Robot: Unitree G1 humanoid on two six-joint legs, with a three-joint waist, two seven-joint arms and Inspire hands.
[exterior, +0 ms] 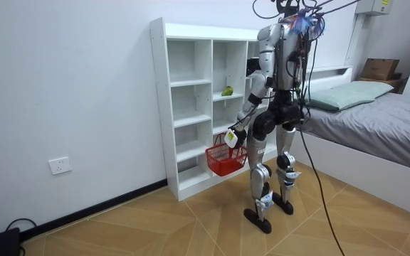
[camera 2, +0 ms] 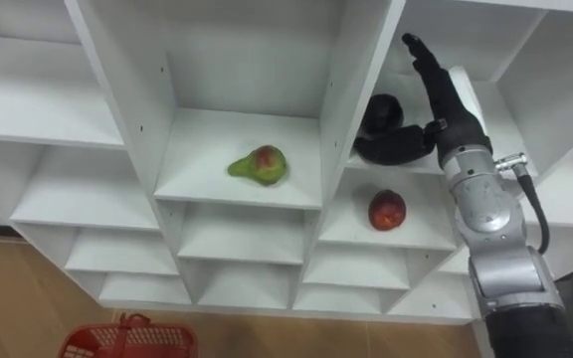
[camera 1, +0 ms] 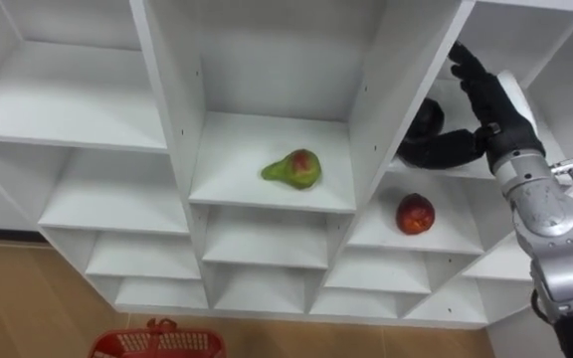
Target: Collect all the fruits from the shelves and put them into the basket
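A green pear with a red blush (camera 1: 294,169) lies on the middle shelf of the white closet (camera 1: 172,119). One compartment to the right and lower sits a red apple (camera 1: 415,214). My right hand (camera 1: 485,99) is raised into the compartment above the apple, fingers straight and pointing up-left, thumb spread to the left. A dark rounded shape (camera 1: 427,117) sits at the thumb's tip; I cannot tell whether it is a fruit. My left hand (exterior: 235,135) hangs low, curled on the handle of a red basket (camera 1: 157,343). I stand upright facing the closet.
The other closet compartments hold nothing. White dividers (camera 1: 391,109) separate the pear's compartment from my right hand. A bed (exterior: 376,121) stands behind me at the room view's right. The floor (exterior: 155,220) is wooden.
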